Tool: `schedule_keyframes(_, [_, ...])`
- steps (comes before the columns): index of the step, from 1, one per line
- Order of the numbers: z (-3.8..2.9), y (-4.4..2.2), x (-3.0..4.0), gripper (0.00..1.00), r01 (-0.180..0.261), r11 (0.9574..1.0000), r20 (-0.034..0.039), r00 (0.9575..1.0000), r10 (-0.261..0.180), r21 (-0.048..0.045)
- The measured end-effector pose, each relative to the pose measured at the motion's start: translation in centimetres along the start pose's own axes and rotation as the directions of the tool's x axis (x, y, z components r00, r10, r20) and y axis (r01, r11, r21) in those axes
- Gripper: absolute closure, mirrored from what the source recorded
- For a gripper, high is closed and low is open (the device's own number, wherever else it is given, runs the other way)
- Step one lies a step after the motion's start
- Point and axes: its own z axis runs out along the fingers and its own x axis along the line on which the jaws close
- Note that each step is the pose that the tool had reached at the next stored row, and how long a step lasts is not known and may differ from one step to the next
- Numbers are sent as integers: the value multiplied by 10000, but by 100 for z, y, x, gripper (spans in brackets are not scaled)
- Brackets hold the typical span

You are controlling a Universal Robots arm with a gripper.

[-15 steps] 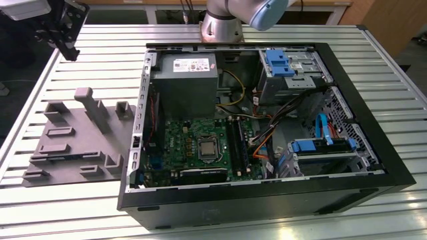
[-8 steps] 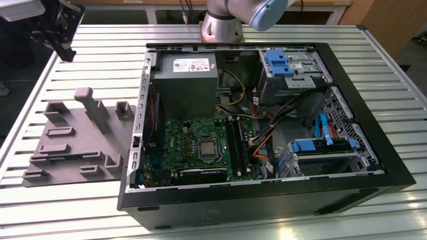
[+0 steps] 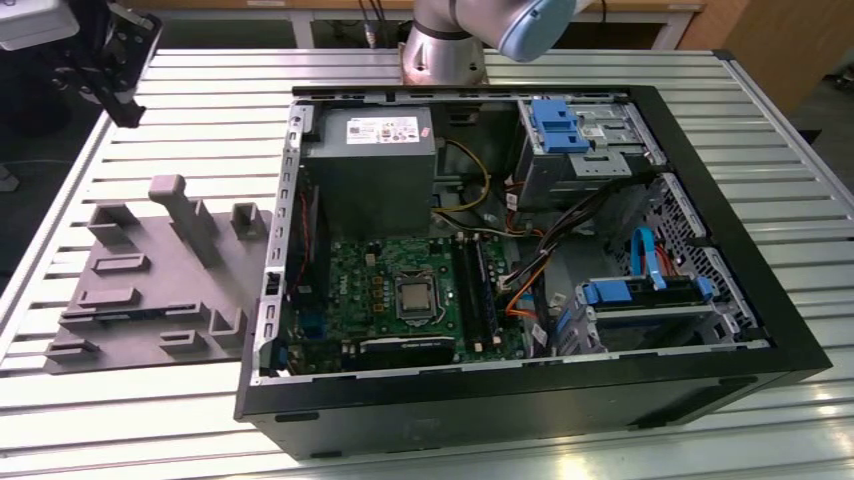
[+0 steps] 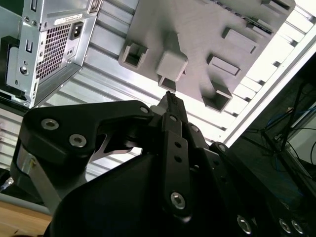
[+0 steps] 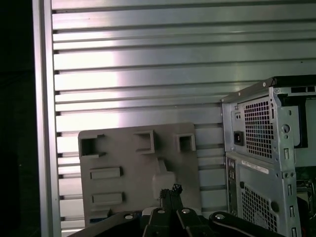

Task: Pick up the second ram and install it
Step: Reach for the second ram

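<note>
- The gripper (image 4: 170, 98) has its fingers pressed together, with nothing seen between them.
- It hangs over the grey fixture block (image 4: 207, 34), beside the open computer case (image 3: 534, 250).

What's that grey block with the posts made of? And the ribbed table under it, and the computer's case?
Grey block: likely plastic with a matte finish. It is an even dull grey with chunky moulded posts and no shine.
Table: probably bare aluminium. The slats are silvery with bright glare streaks.
Computer case: looks like sheet metal. The outer shell is painted black, and the inner panels are bare grey and perforated.
</note>
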Motion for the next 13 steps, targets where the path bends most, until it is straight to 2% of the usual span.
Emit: schedule_keyframes(13, [20,-69,69,89,1,10000,0,10000,-1,0])
